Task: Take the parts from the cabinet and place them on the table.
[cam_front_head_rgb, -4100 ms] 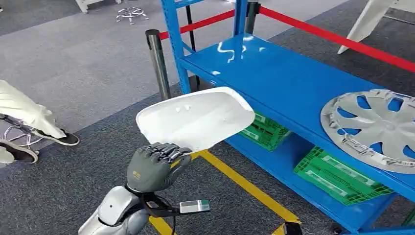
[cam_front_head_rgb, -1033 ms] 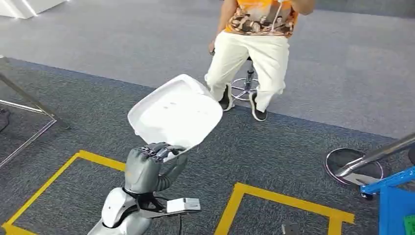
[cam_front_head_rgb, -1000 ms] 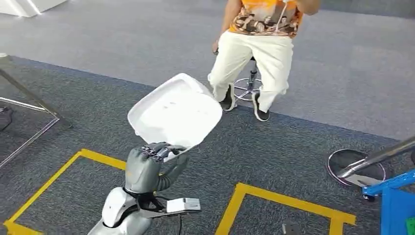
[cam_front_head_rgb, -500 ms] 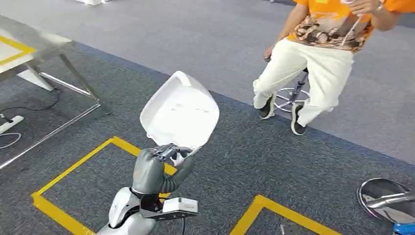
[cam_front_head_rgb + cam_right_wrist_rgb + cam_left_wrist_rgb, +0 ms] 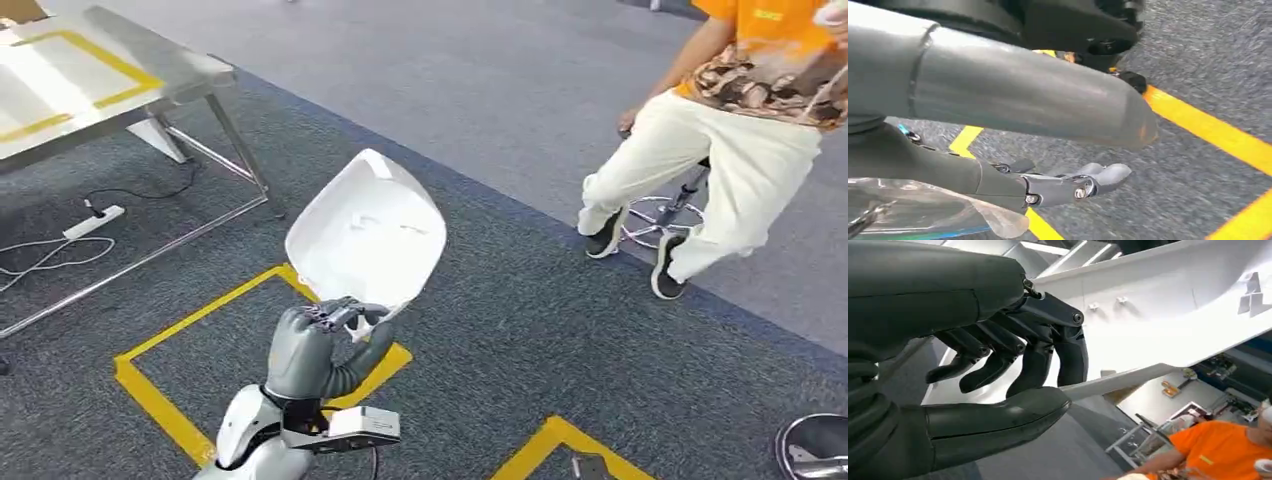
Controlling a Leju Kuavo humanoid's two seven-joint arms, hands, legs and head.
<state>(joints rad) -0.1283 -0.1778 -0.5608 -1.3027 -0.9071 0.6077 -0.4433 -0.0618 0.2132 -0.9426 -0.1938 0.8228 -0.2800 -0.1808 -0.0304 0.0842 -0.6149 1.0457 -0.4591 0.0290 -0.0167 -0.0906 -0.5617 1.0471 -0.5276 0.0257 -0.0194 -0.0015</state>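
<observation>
Far left, a steel table [image 5: 190,70] marked with yellow tape now stands in the head view, where a second ago less of it showed; before that the blue cabinet filled the scene. The whole picture has swung, so the robot is turning, not the things. A white cable [image 5: 40,255] and power strip lie on the carpet under the table's near side.

At the centre, the left hand [image 5: 318,345] keeps its hold on the white part [image 5: 368,232], thumb under the lower edge and fingers [image 5: 1048,355] curled over the rim, the shell tilted up above the yellow floor tape [image 5: 175,340]. The part is carried in the air, well apart from the table.

The right hand [image 5: 1068,185] hangs low over the carpet, fingers stretched out and holding nothing.

Far right, a person [image 5: 740,150] sits on a stool.

The pick looks done; what seems left is to close on the table and set the part down.
</observation>
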